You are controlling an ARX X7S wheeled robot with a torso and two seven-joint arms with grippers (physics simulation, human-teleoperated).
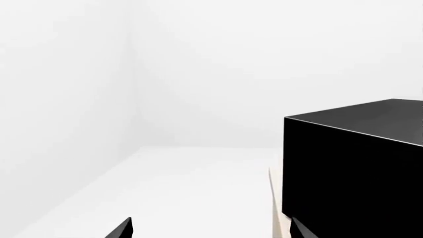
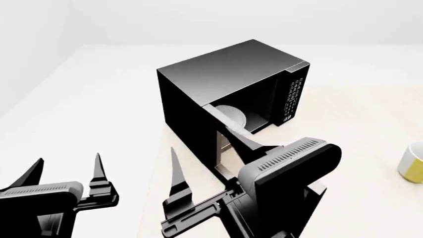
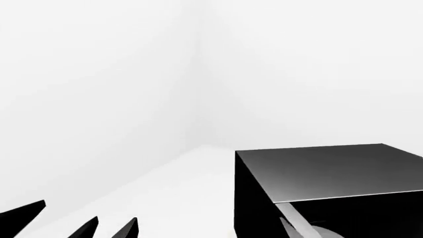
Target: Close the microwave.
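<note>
Head view, L to R: left gripper (image 2: 66,173) hangs off the table's left edge w/ fingers spread wide, nothing between them; right gripper (image 2: 205,171) sits over the pale table (image 2: 357,148), fingers also apart & empty, one tip close to the door, contact unclear. The microwave (image 2: 218,79) stands at the table's far left corner, door (image 2: 228,134) swung open toward the robot, white plate (image 2: 231,115) visible inside, keypad (image 2: 290,99) on its right front. Far right, a yellow-white mug (image 2: 413,162) near the frame edge, well apart from the microwave.

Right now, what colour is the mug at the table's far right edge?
The small mug is white outside with a yellow-green lower part, seen best in the head view.
</note>
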